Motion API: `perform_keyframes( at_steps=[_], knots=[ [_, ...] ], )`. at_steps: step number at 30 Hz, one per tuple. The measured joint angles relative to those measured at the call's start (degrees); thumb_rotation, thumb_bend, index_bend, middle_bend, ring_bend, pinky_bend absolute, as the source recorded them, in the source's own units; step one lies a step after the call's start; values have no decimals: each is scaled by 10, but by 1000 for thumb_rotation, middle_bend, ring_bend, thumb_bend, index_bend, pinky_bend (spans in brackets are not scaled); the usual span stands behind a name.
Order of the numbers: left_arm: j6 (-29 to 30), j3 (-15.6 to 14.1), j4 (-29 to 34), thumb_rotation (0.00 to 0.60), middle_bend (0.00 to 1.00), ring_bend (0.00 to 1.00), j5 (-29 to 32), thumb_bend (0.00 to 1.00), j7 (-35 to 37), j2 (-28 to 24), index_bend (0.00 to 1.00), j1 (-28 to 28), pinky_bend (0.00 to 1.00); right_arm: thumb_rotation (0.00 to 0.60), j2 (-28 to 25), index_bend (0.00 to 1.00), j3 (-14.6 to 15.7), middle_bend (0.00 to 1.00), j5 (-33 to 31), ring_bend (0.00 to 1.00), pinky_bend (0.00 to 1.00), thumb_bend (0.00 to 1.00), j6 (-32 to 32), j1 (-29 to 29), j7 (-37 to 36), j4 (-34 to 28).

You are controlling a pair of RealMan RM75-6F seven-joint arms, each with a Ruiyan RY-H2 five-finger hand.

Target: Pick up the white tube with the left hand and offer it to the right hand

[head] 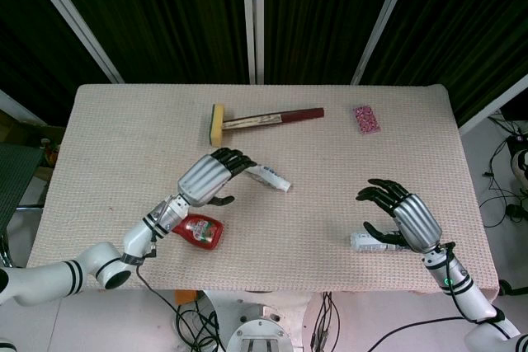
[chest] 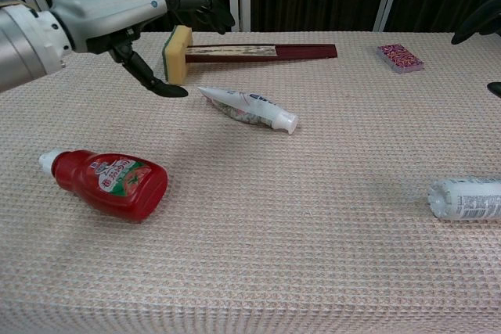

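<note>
Left hand [head: 213, 177] hangs over the table with nothing in it, fingers spread and stretched forward, thumb pointing down under the palm, as the chest view shows plainly. Below its wrist, towards the robot, lies the ketchup bottle [chest: 106, 180], on its side and out of the way. The tube [chest: 246, 109] is right there on the cloth just ahead of the fingertips, flat end nearer the hand, cap end pointing away to the right; the head view has the fingers overlapping its near end, though the chest view shows clear air between hand and tube, so no contact yet. Beyond the hand sits the scraper [head: 262, 120], wooden handle running off to the right. For a clean pick, I'd say the hand wants to come down over the tube's middle, thumb on one long side and fingers on the other, squeezing across the width so the crinkled body does not slip or roll; grabbing near the flat end would leave the cap end free for the pass. Over to the right hand [head: 402, 212]: empty too, fingers apart, hovering over a white bottle [chest: 466, 199] lying directly beneath it. Far beyond it, a small patterned box [head: 367, 118].
</note>
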State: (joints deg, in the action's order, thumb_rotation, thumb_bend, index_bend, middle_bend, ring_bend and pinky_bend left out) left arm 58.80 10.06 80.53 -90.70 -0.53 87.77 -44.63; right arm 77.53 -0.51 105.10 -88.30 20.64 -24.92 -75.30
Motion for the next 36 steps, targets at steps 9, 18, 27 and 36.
perform_keyframes(
  at_steps=[9, 18, 27, 36],
  knots=[
    [-53, 13, -76, 600, 234, 172, 41, 171, -26, 44, 205, -46, 231, 600, -5, 342, -5, 326, -14, 154, 277, 299, -14, -2, 3, 5],
    [-125, 25, -147, 600, 218, 171, 78, 172, -107, 105, 191, -110, 228, 600, -27, 342, -4, 326, -30, 155, 282, 299, -25, -19, 41, -15],
    [-221, 45, -241, 600, 225, 172, 182, 171, -199, 173, 244, -171, 229, 600, -25, 342, -3, 325, -46, 154, 283, 299, -19, -25, 44, -8],
    [-242, 44, -240, 598, 299, 210, 248, 195, -252, 180, 339, -187, 234, 600, -22, 342, -4, 325, -55, 154, 282, 299, -22, -31, 39, 0]
  ],
)
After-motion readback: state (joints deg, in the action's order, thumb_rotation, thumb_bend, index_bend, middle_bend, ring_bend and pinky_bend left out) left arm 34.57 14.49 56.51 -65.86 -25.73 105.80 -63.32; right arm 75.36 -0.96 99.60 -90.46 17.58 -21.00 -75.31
